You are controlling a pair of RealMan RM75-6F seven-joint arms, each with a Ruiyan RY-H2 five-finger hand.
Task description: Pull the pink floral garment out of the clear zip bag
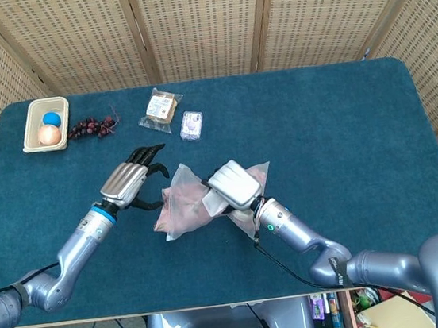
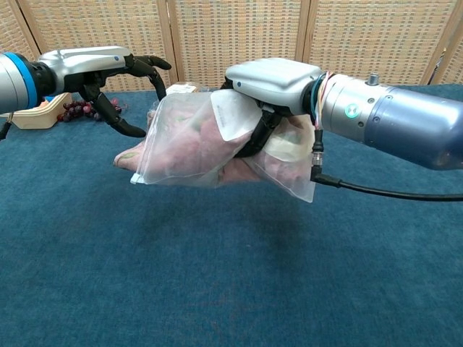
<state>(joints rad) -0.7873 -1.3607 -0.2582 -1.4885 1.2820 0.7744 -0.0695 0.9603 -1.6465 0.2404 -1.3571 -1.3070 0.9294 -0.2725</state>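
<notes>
1. While the blue table [image 1: 343, 133] is filling most of the head view, the task's things are sitting near the middle of the frame, lifted off the cloth; the chest view is showing clear space under them.
2. The right hand [image 2: 271, 79] is coming in from the right of the chest view and is gripping the clear zip bag [image 2: 181, 144] around its middle, with dark fingers wrapping the plastic.
3. The left hand [image 2: 108, 72] is hanging at the upper left of the chest view, just beside the bag's left end. It is holding nothing, and its fingers [image 1: 148, 155] are spread and a little curled toward the bag.
4. The pink floral garment [image 2: 134, 155] is lying mostly inside the bag, and a small part is poking out at the lower left end.
5. I judge the step in hand is the reach for the garment, not yet the pull.
6. The next move, I think, is calling for the left hand to pinch the poking cloth, while the right is keeping the bag firm.
</notes>
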